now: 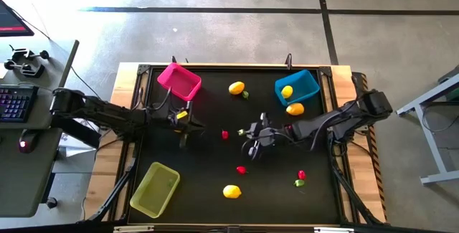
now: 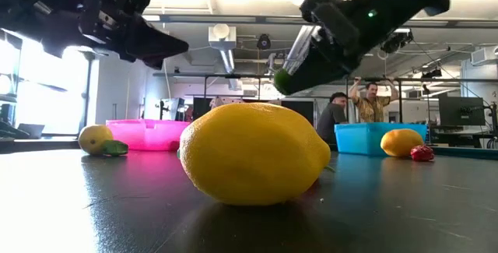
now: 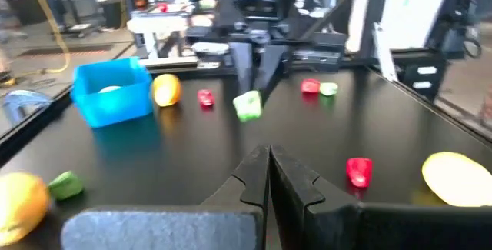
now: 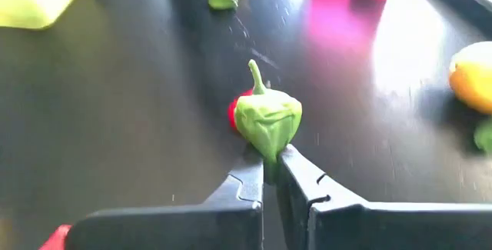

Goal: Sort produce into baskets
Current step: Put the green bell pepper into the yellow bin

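My right gripper (image 1: 251,138) is over the middle of the table, shut on a small green pepper (image 4: 267,119), which also shows in the left wrist view (image 3: 247,105) and the low view (image 2: 282,82). My left gripper (image 1: 192,126) is shut and empty, left of centre, below the pink basket (image 1: 179,81). The blue basket (image 1: 296,86) at the far right holds a lemon (image 1: 287,91). The yellow-green basket (image 1: 155,188) stands at the near left. Lemons (image 1: 237,87) (image 1: 231,191), red pieces (image 1: 224,134) (image 1: 242,169) and a green piece (image 1: 299,183) lie on the table. My right gripper pinches the green pepper's blunt lower end (image 4: 267,150) between its two fingertips (image 4: 247,175). The stem (image 4: 254,73) points away from the fingers. The fingers slant down from the table's right side. The pepper is lifted clear of the table.
An orange-yellow lemon (image 1: 295,109) lies just in front of the blue basket. A small green piece (image 1: 246,94) lies beside the far lemon, and a red piece (image 1: 301,174) at the near right. A black raised rim (image 1: 237,67) runs round the table. People show in the room behind (image 2: 373,101).
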Action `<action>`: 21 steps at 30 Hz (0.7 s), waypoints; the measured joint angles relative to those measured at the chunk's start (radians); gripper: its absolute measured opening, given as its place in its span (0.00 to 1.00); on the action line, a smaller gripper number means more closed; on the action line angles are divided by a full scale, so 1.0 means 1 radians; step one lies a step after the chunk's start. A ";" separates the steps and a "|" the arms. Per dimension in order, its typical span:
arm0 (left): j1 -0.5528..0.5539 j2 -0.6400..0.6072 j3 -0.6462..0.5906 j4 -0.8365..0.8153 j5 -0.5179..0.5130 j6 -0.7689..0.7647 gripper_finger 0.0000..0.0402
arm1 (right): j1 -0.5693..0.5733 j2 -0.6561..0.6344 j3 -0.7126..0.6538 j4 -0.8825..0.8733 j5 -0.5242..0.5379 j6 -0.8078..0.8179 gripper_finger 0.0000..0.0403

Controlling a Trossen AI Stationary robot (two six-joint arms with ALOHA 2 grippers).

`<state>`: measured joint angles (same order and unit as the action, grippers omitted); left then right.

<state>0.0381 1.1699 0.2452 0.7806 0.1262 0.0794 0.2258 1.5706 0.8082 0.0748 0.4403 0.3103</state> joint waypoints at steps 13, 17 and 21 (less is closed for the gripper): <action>-0.096 0.225 0.157 0.003 -0.083 0.092 0.22 | -0.003 0.020 0.000 0.114 -0.033 -0.098 0.00; -0.103 0.294 0.208 0.005 -0.129 0.118 0.30 | -0.002 0.020 0.000 0.126 -0.058 -0.111 0.00; -0.105 0.365 0.268 0.010 -0.139 0.132 0.32 | -0.001 0.020 0.000 0.126 -0.059 -0.113 0.00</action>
<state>-0.0666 1.5349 0.5135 0.7902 -0.0124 0.2118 0.2253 1.5909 0.8082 0.2007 0.3809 0.1970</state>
